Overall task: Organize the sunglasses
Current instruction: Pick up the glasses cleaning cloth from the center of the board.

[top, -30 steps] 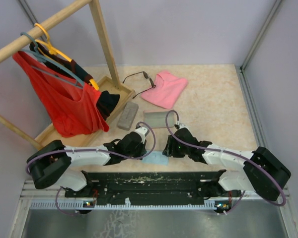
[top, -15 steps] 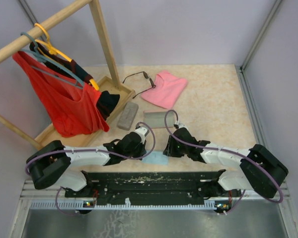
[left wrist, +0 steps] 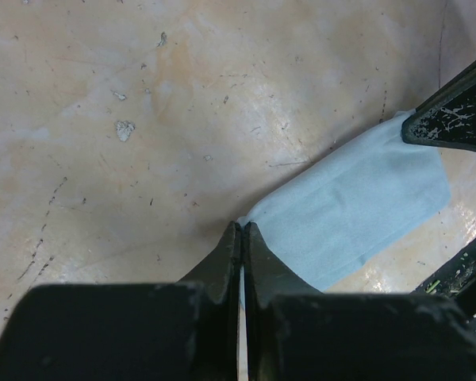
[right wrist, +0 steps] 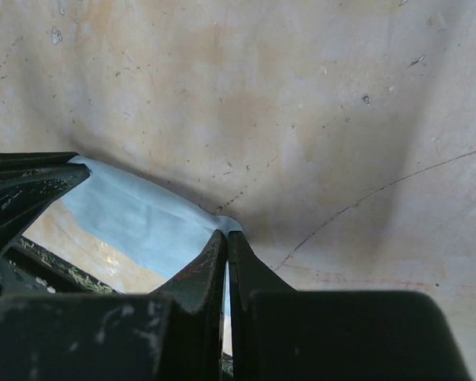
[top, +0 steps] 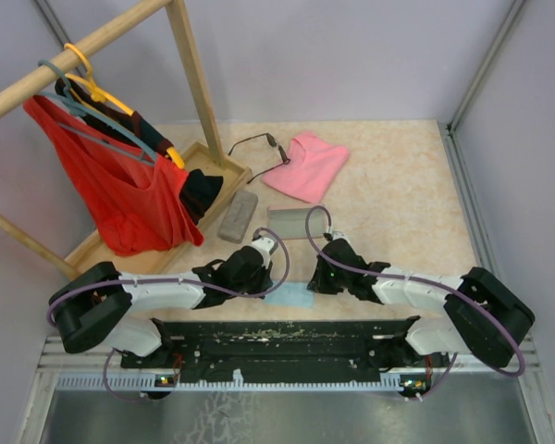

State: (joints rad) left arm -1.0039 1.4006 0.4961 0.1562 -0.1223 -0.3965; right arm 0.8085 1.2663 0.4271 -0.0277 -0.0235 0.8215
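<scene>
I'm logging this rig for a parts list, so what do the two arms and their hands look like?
Both the left arm and right arm have white links and chunky black joint housings. A thin purple cable runs along each, looping near the wrist. The left hand and right hand are black, with tapered, scuffed fingers.

One pair of thin, dark wire-framed sunglasses [top: 272, 141] lies flat, arms unfolded, at the far side of the surface [top: 398, 185], just beside a pink cloth [top: 307, 165].
</scene>
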